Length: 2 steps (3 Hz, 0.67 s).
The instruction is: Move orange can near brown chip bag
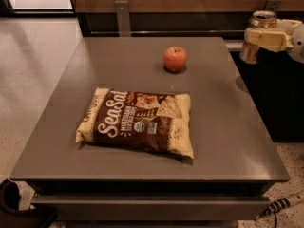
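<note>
Orange can (pixel 249 51) is up in the air at the far right, past the back right corner of the tabletop (pixel 228 127). The pincer (pixel 264 36) is clamped around its middle, and the can stands almost straight up with its silver top showing. The brown chip bag (pixel 137 122) lies flat near the front of the tabletop, well apart from the can. A red apple (pixel 175 58) sits near the back, between the two but a bit to the side. To do this step well, I think the pincer should hold on tight, keep the can straight up, and carry it toward the front and left, high enough to clear the tabletop edge. It should pass to the right of the apple so it does not bump it and make it roll. There is a wide bare strip of tabletop to the right of the bag, and more room between the bag and the apple. Either spot looks good for setting the can down. The can should land on the flat tabletop, not on the puffy bag, where it could tip over. It should also stay back from the right and front edges, so it cannot fall off.
</note>
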Motion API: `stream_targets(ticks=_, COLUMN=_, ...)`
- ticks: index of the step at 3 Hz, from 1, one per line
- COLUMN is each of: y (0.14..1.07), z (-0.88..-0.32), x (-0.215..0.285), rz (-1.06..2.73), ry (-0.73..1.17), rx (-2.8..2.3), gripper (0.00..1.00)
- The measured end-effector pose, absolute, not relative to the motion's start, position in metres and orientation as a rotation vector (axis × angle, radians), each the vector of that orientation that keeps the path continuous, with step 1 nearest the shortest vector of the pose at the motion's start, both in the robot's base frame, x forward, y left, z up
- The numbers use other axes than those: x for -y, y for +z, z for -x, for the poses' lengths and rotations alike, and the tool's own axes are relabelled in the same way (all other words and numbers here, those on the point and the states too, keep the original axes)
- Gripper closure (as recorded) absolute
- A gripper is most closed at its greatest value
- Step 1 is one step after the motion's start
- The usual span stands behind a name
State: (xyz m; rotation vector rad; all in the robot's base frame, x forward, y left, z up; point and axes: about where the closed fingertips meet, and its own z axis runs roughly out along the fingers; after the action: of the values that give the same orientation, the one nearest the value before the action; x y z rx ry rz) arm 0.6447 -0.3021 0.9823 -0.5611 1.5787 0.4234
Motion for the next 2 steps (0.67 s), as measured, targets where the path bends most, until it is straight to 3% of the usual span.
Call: stream_targets(ticks=2, y=0.954, z=-0.568, x=0.283, rz=0.615, ry=0.506, rx=-1.572, gripper=1.00)
